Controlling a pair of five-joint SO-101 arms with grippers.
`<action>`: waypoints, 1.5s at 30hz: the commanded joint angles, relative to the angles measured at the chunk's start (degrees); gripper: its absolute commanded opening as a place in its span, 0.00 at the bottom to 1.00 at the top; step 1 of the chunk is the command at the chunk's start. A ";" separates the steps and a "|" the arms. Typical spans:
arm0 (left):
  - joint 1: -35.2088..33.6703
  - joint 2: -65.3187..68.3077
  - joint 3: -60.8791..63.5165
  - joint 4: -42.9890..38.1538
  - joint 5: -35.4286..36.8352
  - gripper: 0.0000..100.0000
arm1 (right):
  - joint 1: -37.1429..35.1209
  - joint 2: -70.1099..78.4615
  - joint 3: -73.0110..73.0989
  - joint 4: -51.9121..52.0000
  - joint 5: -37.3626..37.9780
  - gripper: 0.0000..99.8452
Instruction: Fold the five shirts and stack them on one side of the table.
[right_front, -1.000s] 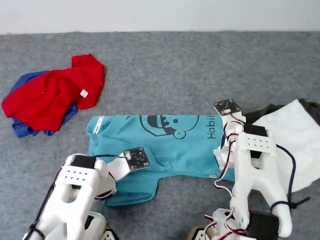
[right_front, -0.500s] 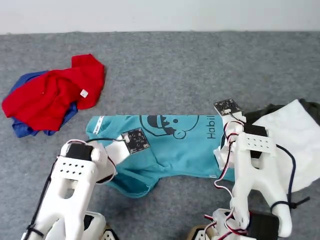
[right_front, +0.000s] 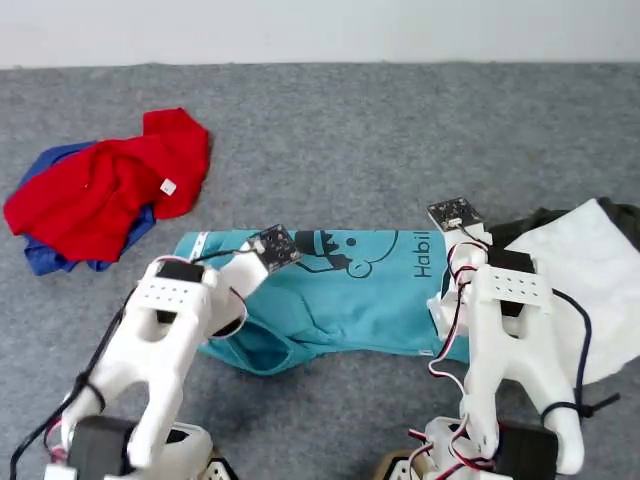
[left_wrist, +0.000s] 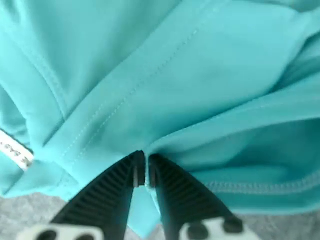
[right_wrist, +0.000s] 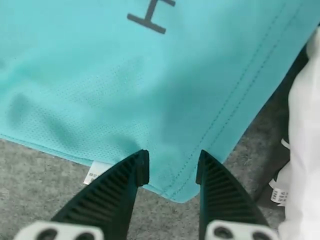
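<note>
Since a second ago the left arm (right_front: 165, 320) has swung from the near edge of the table (right_front: 400, 130) toward its far side. It has dragged the near flap of the teal shirt (right_front: 350, 290) along, so that flap is now bunched over the shirt's body instead of lying spread out. Up close, the left tool (left_wrist: 141, 170) is pinched fully closed on a ridge of that teal cloth. The right tool (right_wrist: 170, 167) has not moved. Its jaws are parted over the shirt's hemmed corner, next to a small white tag (right_wrist: 96, 174), and grip nothing. The teal shirt lies mid-table between both arms. At the far left a red shirt (right_front: 110, 185) is heaped on a blue shirt (right_front: 45, 255). At the right edge a white shirt (right_front: 575, 260) covers a dark shirt (right_front: 530, 222).
</note>
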 joint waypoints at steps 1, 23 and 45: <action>0.26 1.67 -6.20 3.25 0.53 0.01 | -0.22 -0.48 -1.76 0.22 -0.62 0.17; -4.84 16.09 -16.75 7.12 0.53 0.02 | -0.31 -0.40 -1.67 0.22 -0.62 0.17; -4.48 27.96 -32.22 22.59 6.59 0.02 | -0.22 -0.13 -1.23 0.13 -0.62 0.17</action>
